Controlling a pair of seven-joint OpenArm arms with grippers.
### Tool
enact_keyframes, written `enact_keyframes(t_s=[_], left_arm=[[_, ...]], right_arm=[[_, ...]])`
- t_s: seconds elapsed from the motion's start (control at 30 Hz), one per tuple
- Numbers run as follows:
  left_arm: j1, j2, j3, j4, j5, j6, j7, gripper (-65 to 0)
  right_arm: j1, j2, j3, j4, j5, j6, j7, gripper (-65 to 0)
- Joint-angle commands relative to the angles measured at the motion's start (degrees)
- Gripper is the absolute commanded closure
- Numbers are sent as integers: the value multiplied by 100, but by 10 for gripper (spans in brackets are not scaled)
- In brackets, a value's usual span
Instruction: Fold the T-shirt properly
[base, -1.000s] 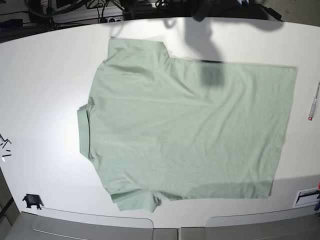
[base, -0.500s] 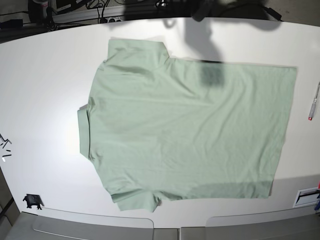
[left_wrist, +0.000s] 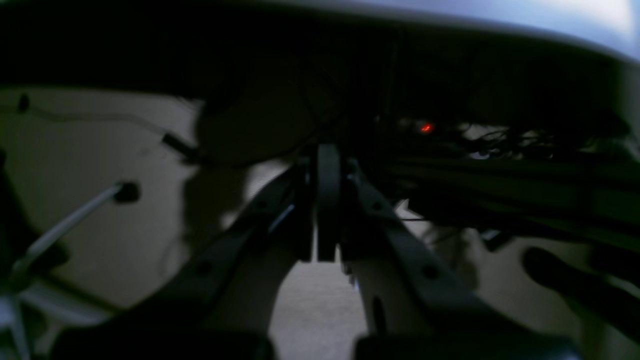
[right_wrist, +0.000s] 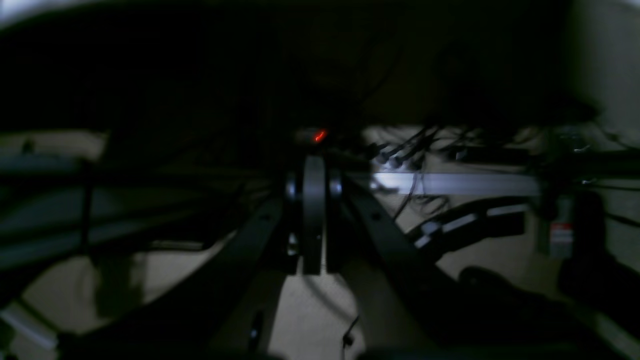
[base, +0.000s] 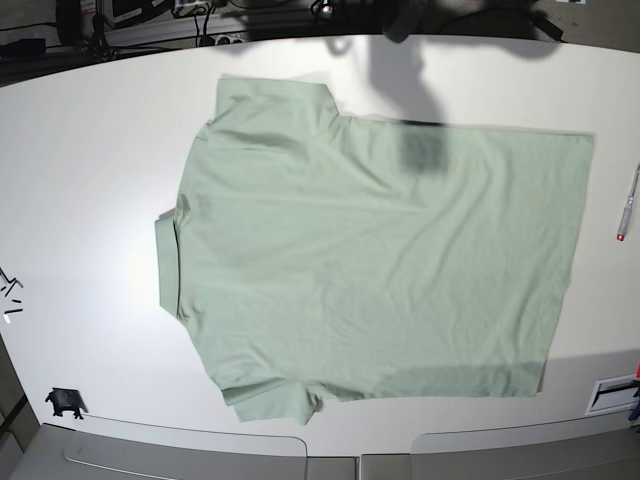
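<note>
The T-shirt (base: 375, 255) lies flat on the white table (base: 80, 180), its long axis running across the base view, collar at that view's left, hem right. It is mint green, lightly creased. Both grippers, left (left_wrist: 327, 252) and right (right_wrist: 314, 265), are off the table, jaws pressed together, empty.

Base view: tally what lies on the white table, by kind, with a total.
Garments: 1, the T-shirt, spread flat.
Screwdrivers: 1, the screwdriver near the right edge.
Small black clips: 1, the black clip at lower left.
Small white bits: 1 cluster, the white bits at the left edge; number unclear.
White-and-black items: 1, at the lower right edge.
Total: at least 5.
</note>
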Motion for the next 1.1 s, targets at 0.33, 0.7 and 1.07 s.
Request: enact_keyframes(t_s=[0.33,0.7,1.07], left_arm=[[101,-111,-1130,1110,-929,-304,127,0],[-201,-114,-1141,1246,-927,-968,337,0],[-223,-111,-1141,1246,-1132,-968,332,-180]], right_arm=[[531,11,839,1108,35,31,160,0],[1797,-175,1537,1108,1784,2350,-726,0],[2302,-922,3416,1108,2288,2428,-986,0]])
